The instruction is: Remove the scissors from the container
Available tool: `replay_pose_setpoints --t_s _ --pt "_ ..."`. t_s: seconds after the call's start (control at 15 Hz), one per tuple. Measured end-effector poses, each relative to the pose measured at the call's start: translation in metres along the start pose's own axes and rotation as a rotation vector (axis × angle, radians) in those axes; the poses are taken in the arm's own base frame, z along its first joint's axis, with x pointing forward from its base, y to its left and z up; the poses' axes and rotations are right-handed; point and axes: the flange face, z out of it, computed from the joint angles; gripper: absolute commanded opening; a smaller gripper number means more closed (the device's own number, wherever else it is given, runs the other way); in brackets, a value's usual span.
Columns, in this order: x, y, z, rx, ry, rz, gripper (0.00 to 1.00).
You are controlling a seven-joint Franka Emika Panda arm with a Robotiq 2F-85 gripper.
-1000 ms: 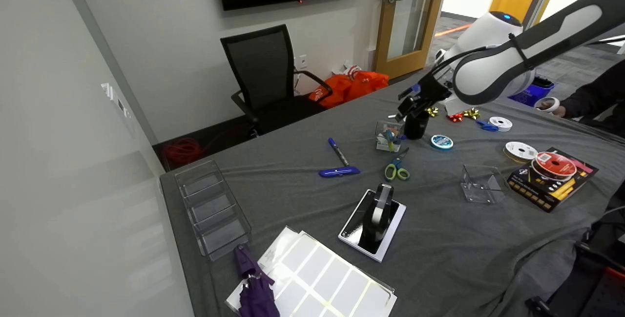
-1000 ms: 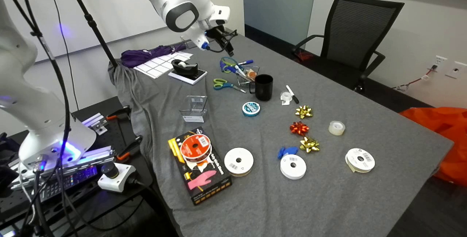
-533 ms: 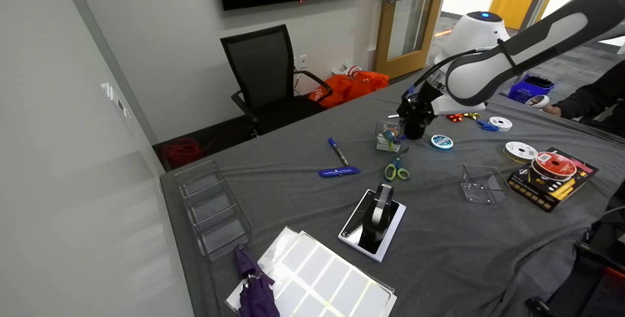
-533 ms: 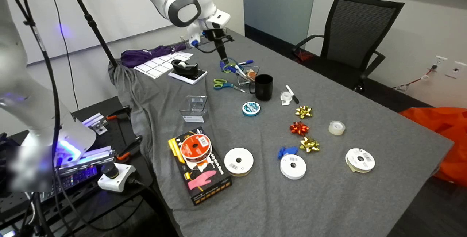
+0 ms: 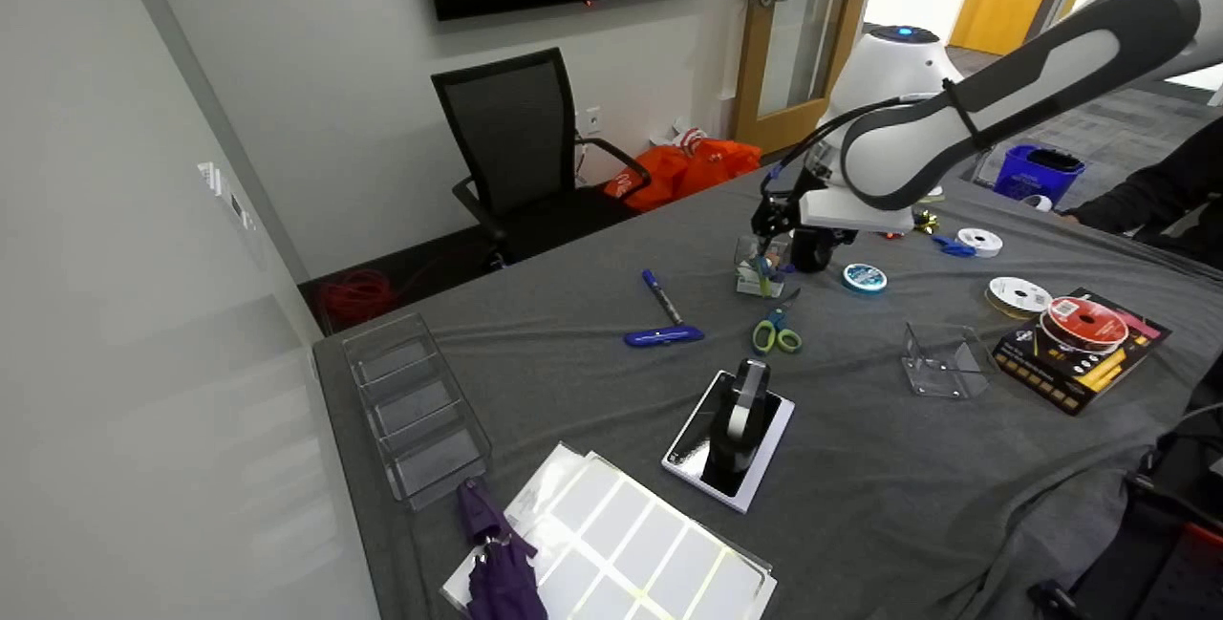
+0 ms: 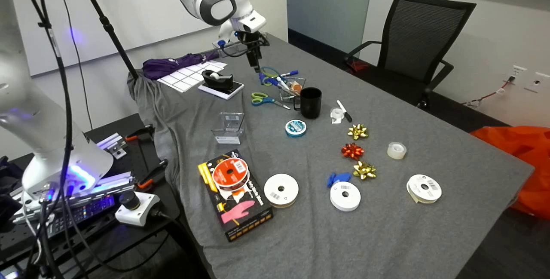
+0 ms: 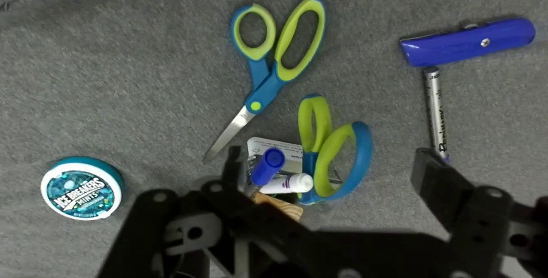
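The scissors (image 7: 361, 158) stand in the clear container with green and blue handles sticking up; their blades are hidden. They also show in both exterior views (image 5: 763, 278) (image 6: 270, 72). The clear container (image 5: 742, 262) (image 6: 304, 83) also holds a blue-capped pen (image 7: 268, 167), a white-capped stick (image 7: 291, 183) and a wooden piece (image 7: 280, 206). My gripper (image 7: 329, 158) is open and empty. In the wrist view its fingers lie on either side of the handles, apart from them. In an exterior view the gripper (image 6: 257, 69) is just above the handles.
A second pair of green-blue scissors (image 7: 264, 91) lies flat beside the container. A black mug (image 6: 310, 102) stands close to the container. A mint tin (image 7: 82, 189), a blue cutter (image 7: 469, 42), a marker (image 7: 434, 109) and a tape dispenser (image 5: 740, 417) are around it.
The gripper has moved down and over the container and has turned to point more straight down. The scissors and container have not moved.
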Motion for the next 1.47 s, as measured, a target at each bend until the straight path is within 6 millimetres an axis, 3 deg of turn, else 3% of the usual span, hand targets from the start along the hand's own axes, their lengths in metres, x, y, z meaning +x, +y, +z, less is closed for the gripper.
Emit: replay_pose_setpoints --t_s 0.33,0.8,1.47 --pt "0.004 -0.002 0.019 -0.013 -0.008 0.055 1.00" --pt "0.027 -0.020 0.023 0.065 -0.008 0.087 1.00" --pt "0.043 -0.016 0.048 0.047 -0.003 0.098 1.00"
